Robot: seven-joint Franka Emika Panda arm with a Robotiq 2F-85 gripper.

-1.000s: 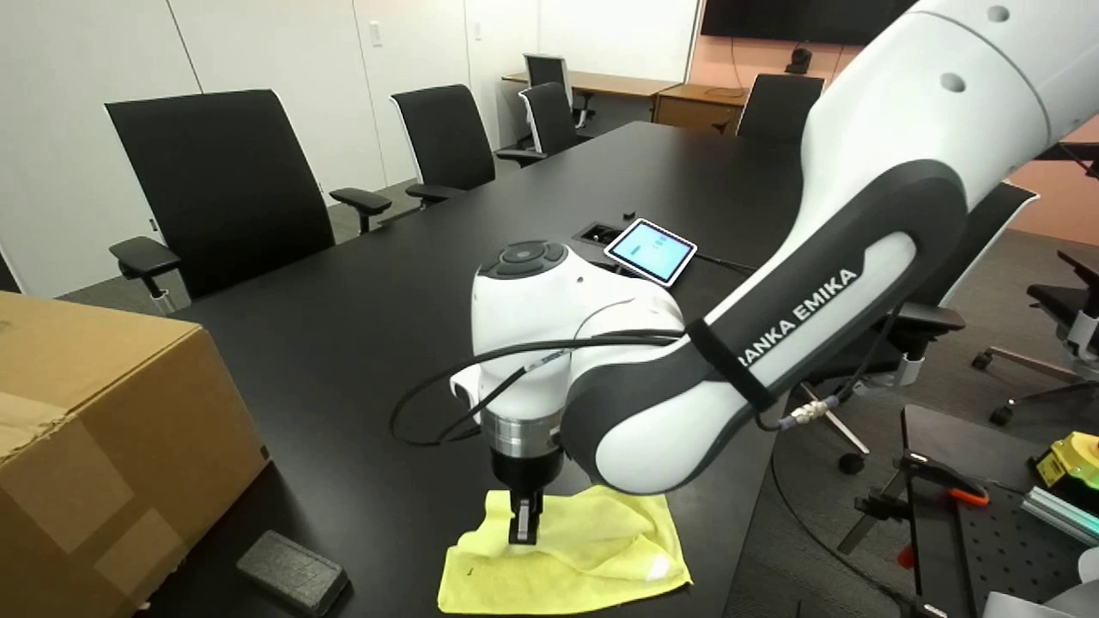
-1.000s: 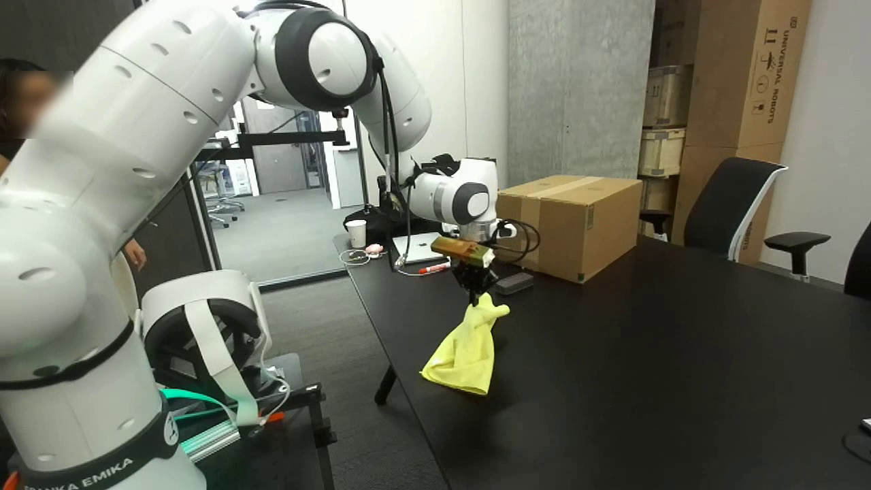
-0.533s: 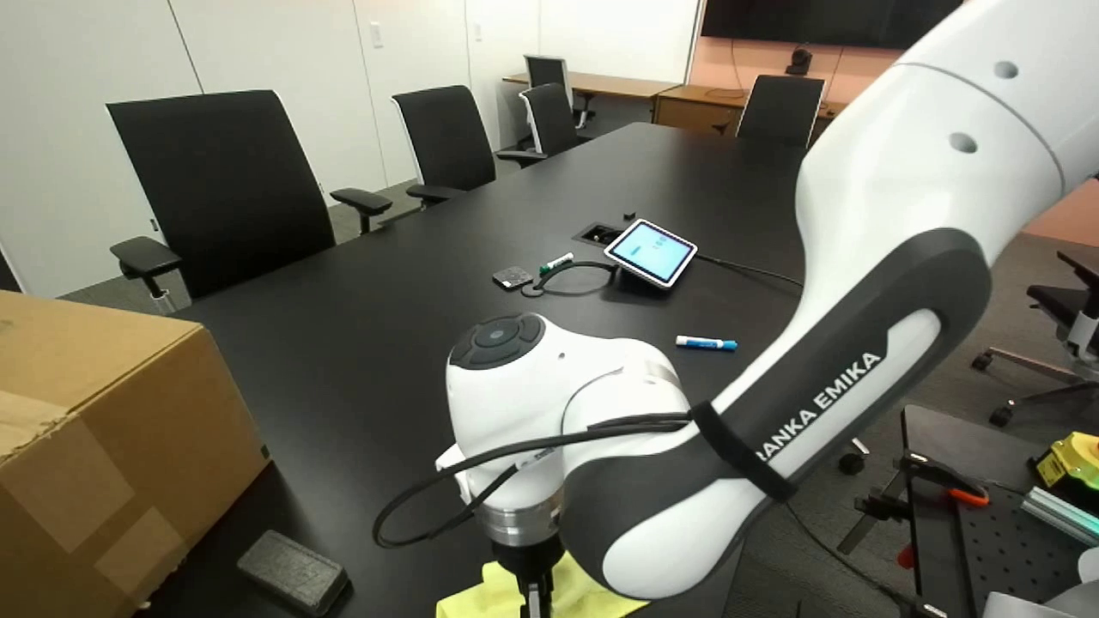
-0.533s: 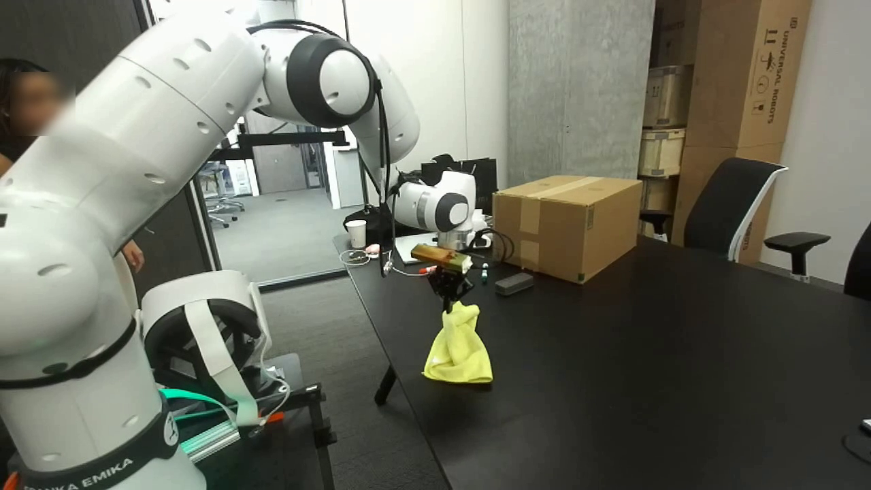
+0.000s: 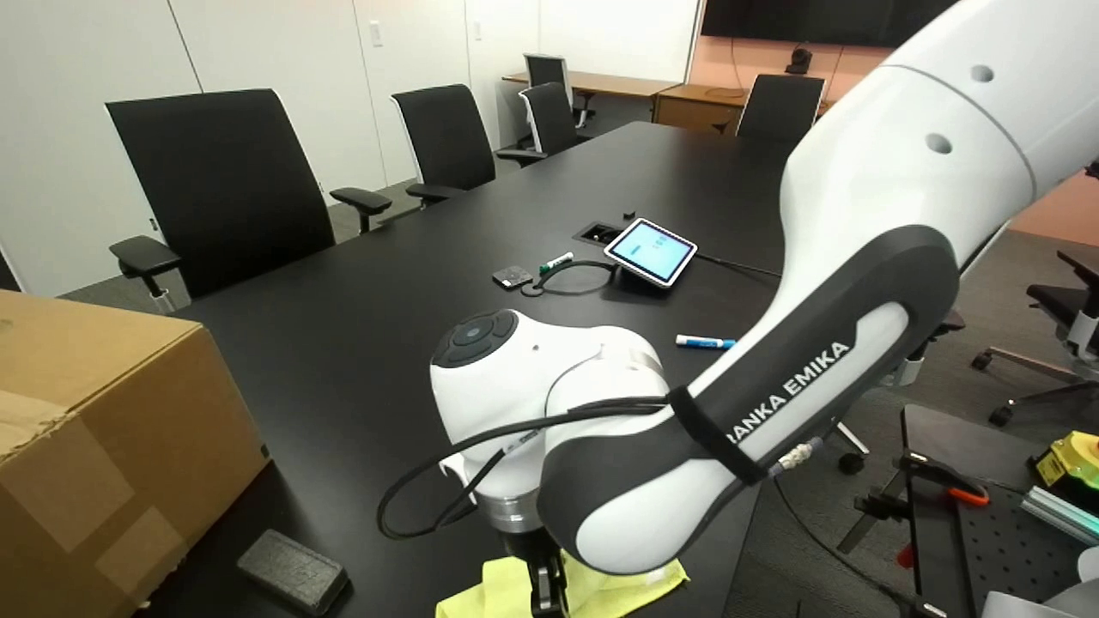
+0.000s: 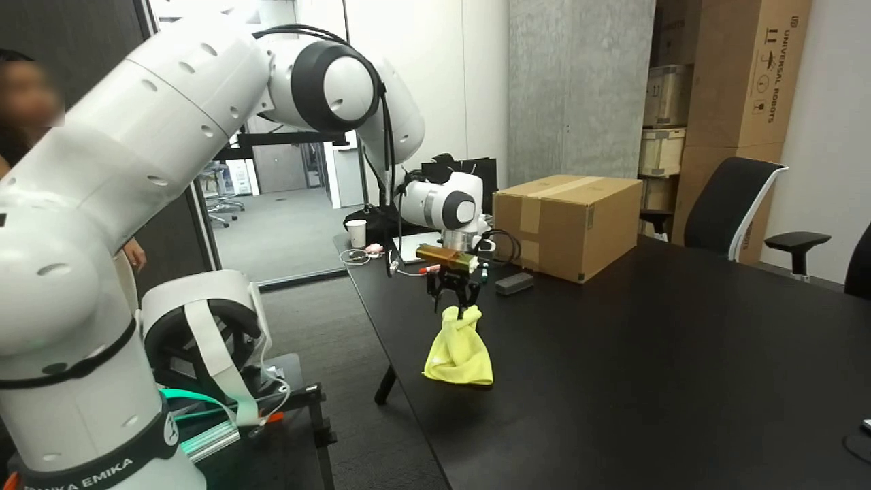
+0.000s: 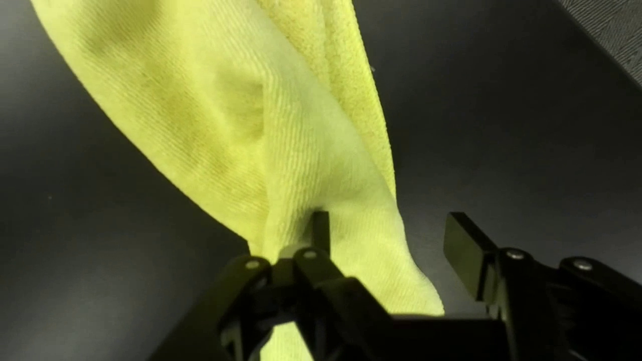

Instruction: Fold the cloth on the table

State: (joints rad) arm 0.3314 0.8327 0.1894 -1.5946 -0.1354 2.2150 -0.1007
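The yellow cloth [image 6: 457, 357] lies on the black table [image 6: 646, 367] with a raised, bunched fold at its far end. In the wrist view the cloth [image 7: 301, 145] runs diagonally beneath the fingers, one layer lapping over another along its right side. My gripper [image 7: 388, 223] stands open. Its left fingertip [image 7: 321, 233] is over the cloth, casting a shadow on it; the right one is beyond the cloth's edge, over bare table. Nothing is pinched between them. In an exterior view the arm hides part of the cloth [image 5: 502, 588], and the gripper's tip is cut off by the frame's bottom.
A cardboard box [image 5: 129, 455] and a dark grey block [image 5: 292, 571] sit beside the cloth. Farther along are a tablet [image 5: 652, 251] and a blue marker [image 5: 704, 342]. A white cup [image 6: 356, 233] stands at the far table end. The table's side edge runs close to the cloth.
The gripper moved toward the table's side edge, drawing the cloth's upper end along. In the last half second the jaws have opened and let the cloth go.
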